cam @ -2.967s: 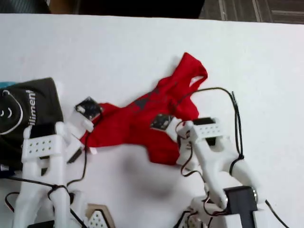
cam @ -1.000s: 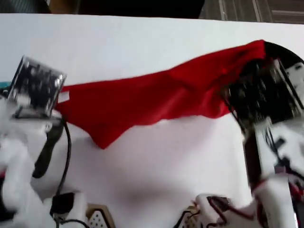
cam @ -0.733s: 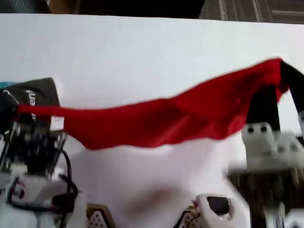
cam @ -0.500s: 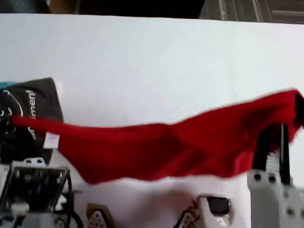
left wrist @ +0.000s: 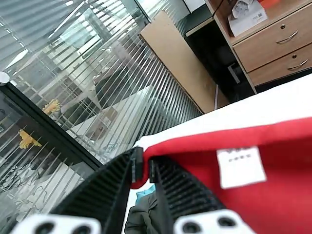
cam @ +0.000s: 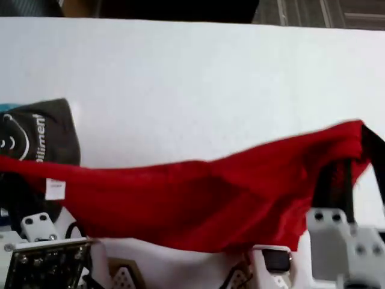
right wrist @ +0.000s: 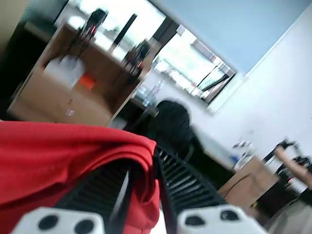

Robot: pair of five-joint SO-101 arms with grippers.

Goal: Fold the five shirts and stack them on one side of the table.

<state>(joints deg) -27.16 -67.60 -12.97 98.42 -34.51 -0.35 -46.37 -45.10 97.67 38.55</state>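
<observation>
A red shirt (cam: 210,192) hangs stretched wide above the near part of the table, held at both ends. My left gripper (left wrist: 141,168) is shut on its left corner, close to the white label (left wrist: 241,165); the red shirt (left wrist: 273,195) spreads away from the fingers. My right gripper (right wrist: 146,170) is shut on the right end, with the red shirt (right wrist: 53,156) bunched over its fingers. In the high view the left arm (cam: 42,253) is at the lower left and the right arm (cam: 343,235) at the lower right. A folded dark shirt (cam: 36,135) lies at the table's left side.
The white table (cam: 192,84) stretches bare behind the raised shirt. A teal edge (cam: 7,107) peeks from under the dark shirt. The arm bases (cam: 264,265) sit at the near edge. Cabinets and window blinds stand in the room beyond.
Both arms have lifted the red shirt off the table and pulled it wide apart. Over the last second the stretched shirt has come toward the near edge and lower in the high view.
</observation>
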